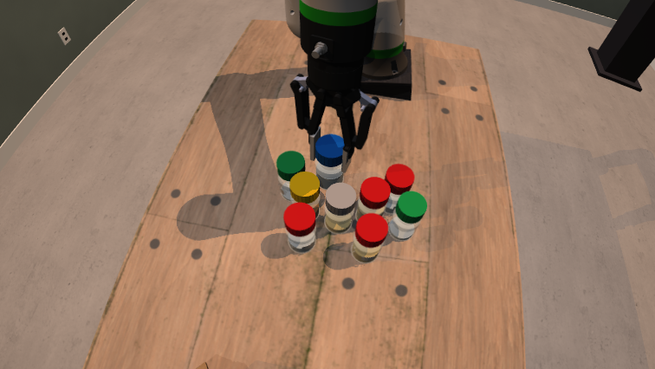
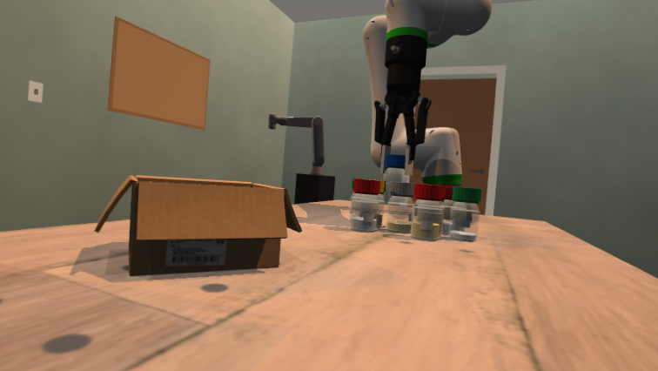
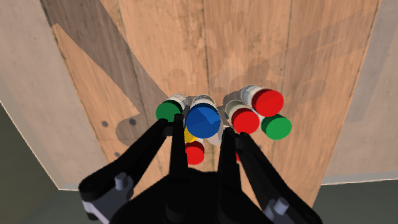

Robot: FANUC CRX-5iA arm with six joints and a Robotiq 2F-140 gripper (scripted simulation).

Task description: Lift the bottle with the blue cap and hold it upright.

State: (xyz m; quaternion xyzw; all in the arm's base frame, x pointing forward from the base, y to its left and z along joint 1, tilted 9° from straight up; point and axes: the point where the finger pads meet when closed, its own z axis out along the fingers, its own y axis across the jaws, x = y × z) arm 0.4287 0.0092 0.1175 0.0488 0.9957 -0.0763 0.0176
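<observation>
I have the gripper (image 1: 329, 148) clamped on the blue-capped bottle (image 1: 329, 158), raised above the far edge of the cluster, cap above its neighbours' caps. Next I judge: lift higher, hold upright.

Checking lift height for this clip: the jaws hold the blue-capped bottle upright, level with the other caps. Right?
Not level. The exterior view shows the blue-capped bottle held upright in the gripper, its cap above the other bottles' caps.

Arm vertical, wrist pointing straight down; gripper (image 1: 329, 153) fingers (image 1: 314, 136) clamped on blue-capped bottle (image 1: 329, 158), held upright.
</observation>
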